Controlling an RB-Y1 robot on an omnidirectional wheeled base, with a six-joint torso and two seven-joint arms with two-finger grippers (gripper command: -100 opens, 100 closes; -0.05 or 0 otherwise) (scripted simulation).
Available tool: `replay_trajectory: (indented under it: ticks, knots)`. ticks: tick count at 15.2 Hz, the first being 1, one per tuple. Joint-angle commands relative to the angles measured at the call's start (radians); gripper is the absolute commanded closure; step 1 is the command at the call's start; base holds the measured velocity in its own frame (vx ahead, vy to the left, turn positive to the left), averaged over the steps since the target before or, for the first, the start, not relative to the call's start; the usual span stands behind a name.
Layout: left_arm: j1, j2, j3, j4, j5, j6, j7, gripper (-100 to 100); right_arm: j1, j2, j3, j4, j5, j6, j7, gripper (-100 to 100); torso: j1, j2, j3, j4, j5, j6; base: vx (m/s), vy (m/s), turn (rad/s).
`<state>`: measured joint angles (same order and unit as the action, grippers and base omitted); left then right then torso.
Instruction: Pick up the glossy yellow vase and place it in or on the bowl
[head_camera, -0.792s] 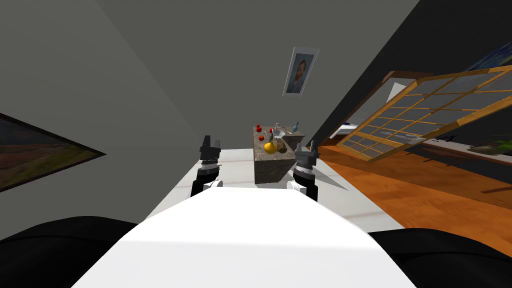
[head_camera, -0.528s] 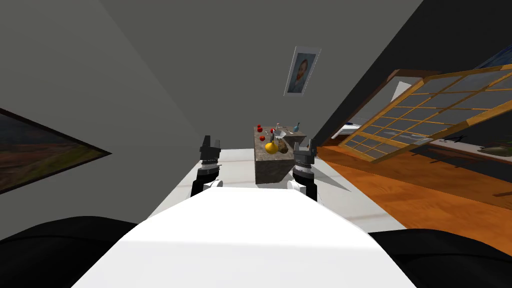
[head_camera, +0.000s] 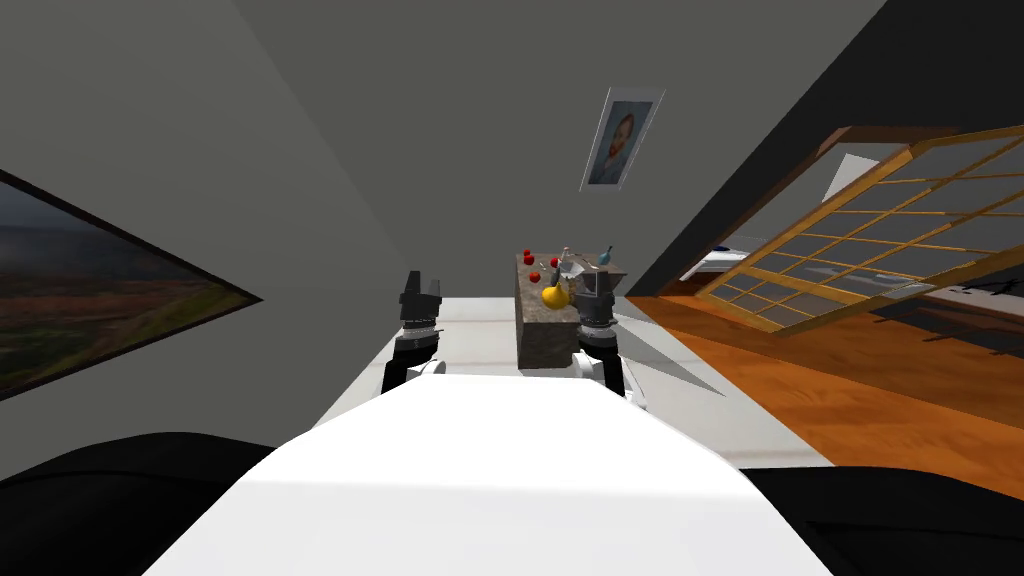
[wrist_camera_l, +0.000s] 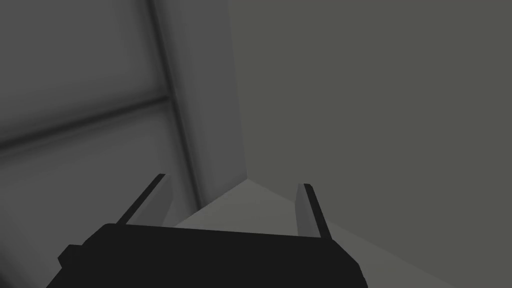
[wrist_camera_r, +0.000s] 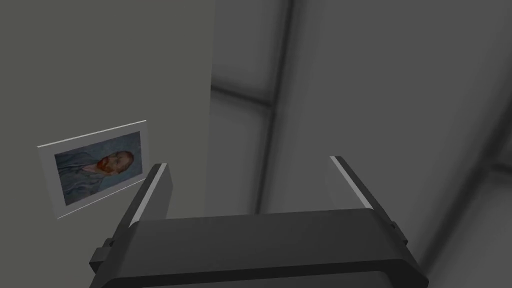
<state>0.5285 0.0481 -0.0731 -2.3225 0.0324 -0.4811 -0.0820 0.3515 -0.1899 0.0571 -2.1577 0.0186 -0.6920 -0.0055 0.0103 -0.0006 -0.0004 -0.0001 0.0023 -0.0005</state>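
In the head view, the glossy yellow vase (head_camera: 553, 295) stands on the near end of a mottled grey-brown block table (head_camera: 548, 342) straight ahead of us. Farther back on the same top lie several small red round things (head_camera: 534, 276), and a small blue bottle (head_camera: 606, 257) stands at the far right corner. Our right gripper (head_camera: 597, 280) is raised just right of the vase and overlaps the table's near right corner, so we cannot tell what sits behind it. Our left gripper (head_camera: 421, 284) is held up well to the left of the table, over pale floor. A portrait (head_camera: 622, 140) hangs on the far grey wall. A wooden lattice screen (head_camera: 880, 225) stands at the right above an orange wooden floor (head_camera: 850, 390).

In the left wrist view, our left fingers (wrist_camera_l: 161, 196) stand wide apart with nothing between them.

In the right wrist view, our right fingers (wrist_camera_r: 352, 182) are likewise spread and hold nothing.
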Motion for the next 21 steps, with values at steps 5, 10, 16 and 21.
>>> replay_trajectory:
  ticks: [5, 10, 16, 21]
  knots:
    - [0.000, 0.000, 0.000, 0.000, 0.000, 0.000, 0.000, 0, -0.129, -0.109, 0.059, 0.086, 0.120, -0.120, 0.044, -100, 0.000, 0.000, 0.000, 0.000, 0.000, 0.000, 0.005, 0.136, 0.101]
    - [0.000, 0.000, 0.000, 0.000, 0.000, 0.000, 0.000, 0, -0.230, -0.177, 0.100, 0.143, 0.204, -0.199, 0.075, -100, -0.002, -0.001, 0.000, 0.000, 0.000, 0.000, 0.014, 0.118, 0.093]
    - [0.000, 0.000, 0.000, 0.000, 0.000, 0.000, 0.000, 0, -0.347, -0.249, 0.145, 0.206, 0.294, -0.275, 0.109, -100, -0.003, 0.000, 0.000, 0.000, -0.001, 0.000, 0.015, 0.103, 0.092]
    - [0.000, 0.000, 0.000, 0.000, 0.000, 0.000, 0.000, 0, -0.449, -0.327, 0.194, 0.275, 0.387, -0.349, 0.147, -100, -0.003, 0.000, 0.000, 0.000, -0.001, 0.000, 0.015, 0.093, 0.093]
